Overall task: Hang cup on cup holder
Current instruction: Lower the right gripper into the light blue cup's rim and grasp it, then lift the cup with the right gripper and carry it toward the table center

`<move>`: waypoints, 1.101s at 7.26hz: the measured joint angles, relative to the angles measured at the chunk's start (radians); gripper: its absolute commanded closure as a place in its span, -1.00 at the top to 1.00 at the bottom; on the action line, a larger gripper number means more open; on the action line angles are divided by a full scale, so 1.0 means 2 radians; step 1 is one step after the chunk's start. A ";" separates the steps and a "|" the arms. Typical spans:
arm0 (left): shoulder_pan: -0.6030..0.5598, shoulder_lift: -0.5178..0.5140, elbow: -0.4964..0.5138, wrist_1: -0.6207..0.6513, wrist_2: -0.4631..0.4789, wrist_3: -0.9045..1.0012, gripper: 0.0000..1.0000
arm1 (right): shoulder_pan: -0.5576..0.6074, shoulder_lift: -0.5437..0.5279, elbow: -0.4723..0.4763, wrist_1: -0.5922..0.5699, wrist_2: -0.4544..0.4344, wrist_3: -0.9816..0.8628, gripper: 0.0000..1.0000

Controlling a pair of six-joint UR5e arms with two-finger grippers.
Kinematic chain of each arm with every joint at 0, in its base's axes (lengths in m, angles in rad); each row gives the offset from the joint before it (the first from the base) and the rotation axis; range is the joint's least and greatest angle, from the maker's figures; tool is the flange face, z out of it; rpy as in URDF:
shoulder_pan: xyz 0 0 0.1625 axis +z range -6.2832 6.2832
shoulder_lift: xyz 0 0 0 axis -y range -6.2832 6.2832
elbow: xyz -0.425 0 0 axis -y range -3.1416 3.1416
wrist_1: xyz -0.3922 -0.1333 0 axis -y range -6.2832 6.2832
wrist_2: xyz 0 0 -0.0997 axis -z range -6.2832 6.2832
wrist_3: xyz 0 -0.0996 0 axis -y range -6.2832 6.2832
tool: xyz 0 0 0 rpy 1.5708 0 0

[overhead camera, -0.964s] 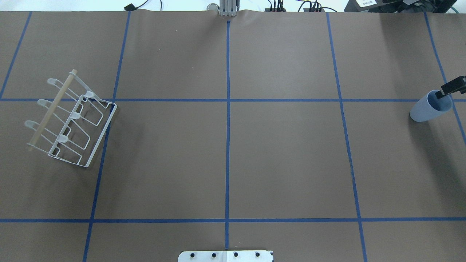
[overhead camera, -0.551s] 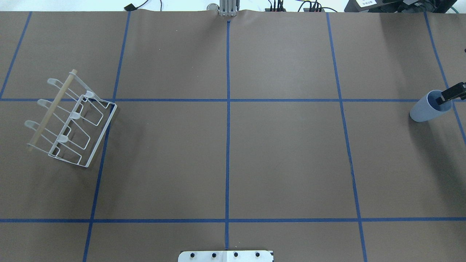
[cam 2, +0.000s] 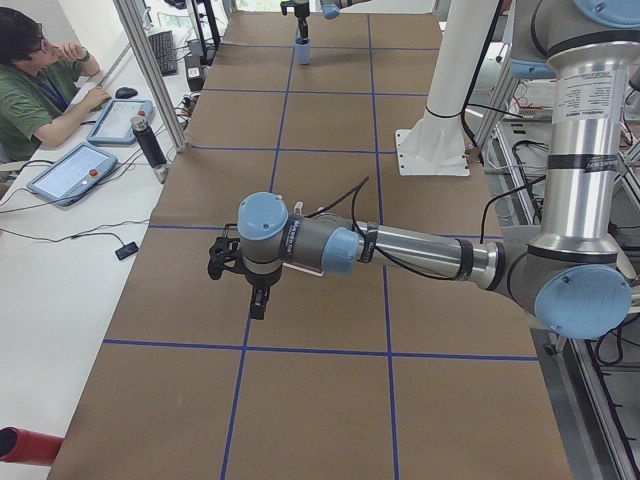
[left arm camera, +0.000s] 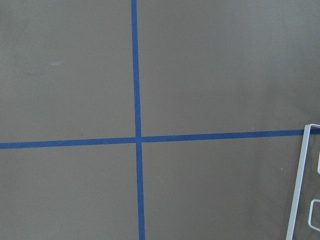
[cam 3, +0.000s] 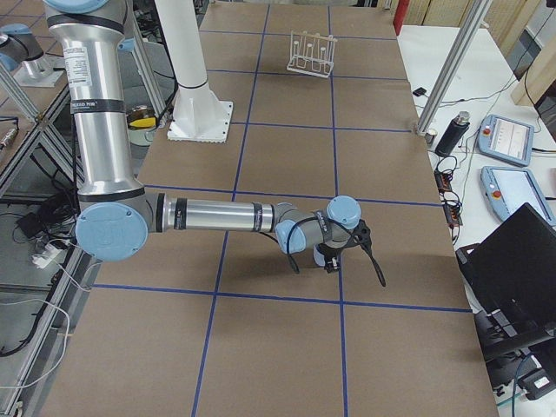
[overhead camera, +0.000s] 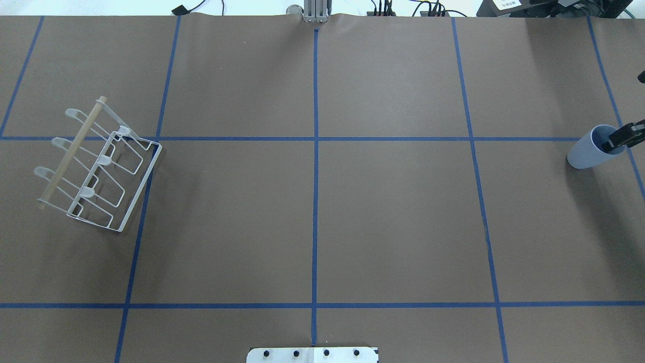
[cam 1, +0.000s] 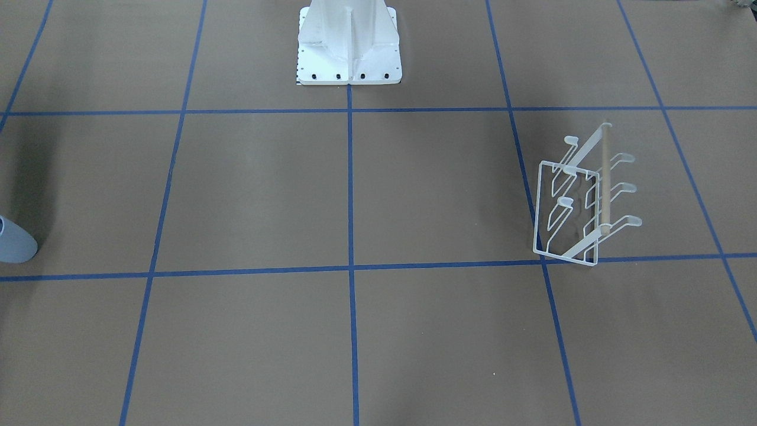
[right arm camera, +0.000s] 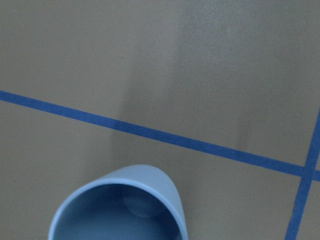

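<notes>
Seen from across the table [cam 1: 414, 331], the cup [cam 1: 15, 242] stands far out on the robot's right of the base [cam 1: 349, 44]; the rack [cam 1: 582, 201] sits well off on the other side. From the right end, the right gripper [cam 3: 325, 255] hangs low, jaws spread wide. Overhead, one finger [overhead camera: 621, 137] crosses the cup's open mouth. From the left end, the left gripper [cam 2: 238, 283] hovers over the table out from the base; wide or narrow, I can't tell. Right wrist: the cup's rim, close below. Left wrist: the rack's frame at the edge.
</notes>
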 measured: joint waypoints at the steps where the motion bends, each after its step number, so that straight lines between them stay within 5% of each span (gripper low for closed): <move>1: 0.000 0.000 0.000 0.000 0.000 0.000 0.97 | -0.001 0.003 0.001 0.000 0.001 0.000 -1.00; 4: 0.000 0.007 0.000 -0.031 0.000 0.000 0.96 | -0.001 0.003 0.015 0.007 0.029 0.002 -1.00; 8: 0.002 0.009 -0.004 -0.071 -0.001 -0.010 0.96 | -0.024 0.057 0.137 0.010 0.086 0.171 -1.00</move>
